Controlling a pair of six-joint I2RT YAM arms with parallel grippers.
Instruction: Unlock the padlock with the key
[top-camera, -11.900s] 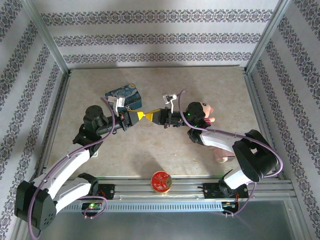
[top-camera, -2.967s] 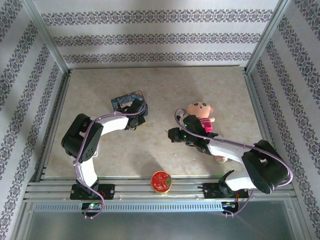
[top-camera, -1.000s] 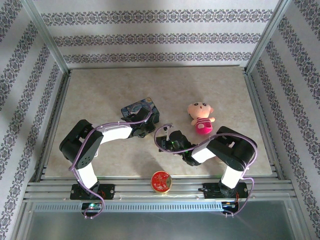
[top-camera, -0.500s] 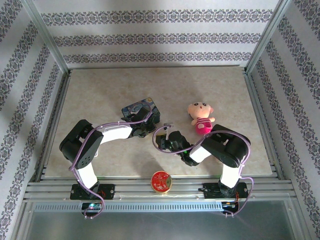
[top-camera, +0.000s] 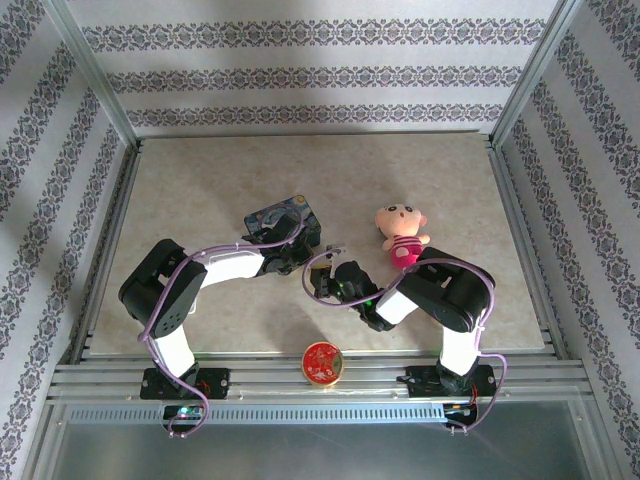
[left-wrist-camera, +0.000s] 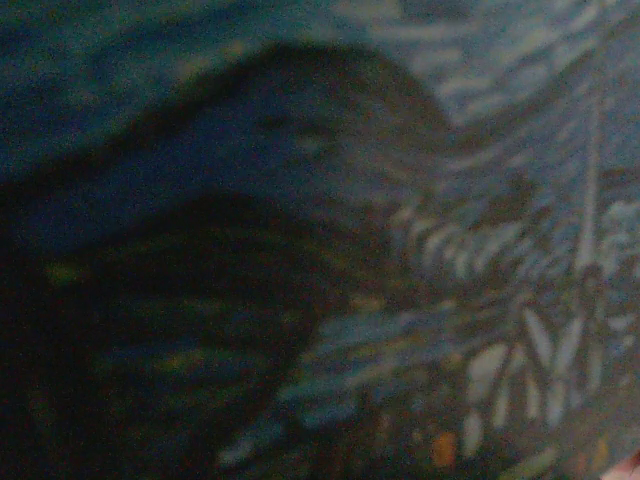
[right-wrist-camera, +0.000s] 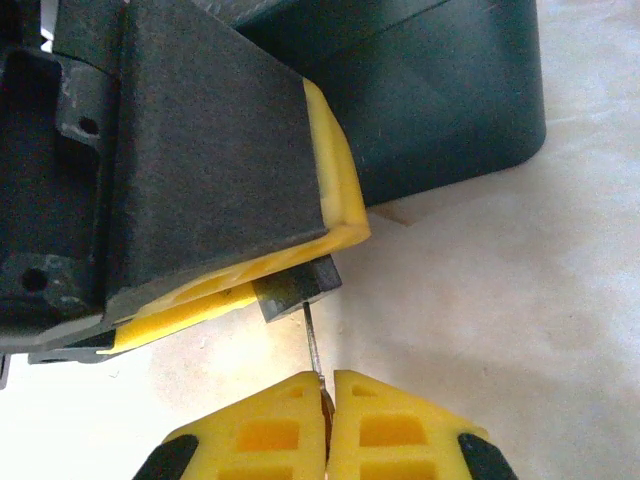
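In the right wrist view the small dark grey padlock (right-wrist-camera: 298, 288) is clamped between the yellow-padded fingers (right-wrist-camera: 335, 200) of my left gripper (top-camera: 295, 256). My right gripper (right-wrist-camera: 328, 388) is shut on the thin grey key (right-wrist-camera: 312, 345). The key's blade reaches up to the padlock's underside and touches it there. The shackle is hidden between the left fingers. From above, the two grippers meet near the table's middle, the right gripper (top-camera: 322, 279) just below and right of the left one.
The blue painted tin (top-camera: 283, 220) lies right behind the left gripper, blurred and very close in the left wrist view (left-wrist-camera: 480, 200). A pink doll (top-camera: 400, 235) lies to the right. A red-and-gold disc (top-camera: 323, 362) rests on the front rail.
My right arm has folded in closer, lowering its gripper beside the left gripper. The left arm has come down too, and the tin has shifted a little.
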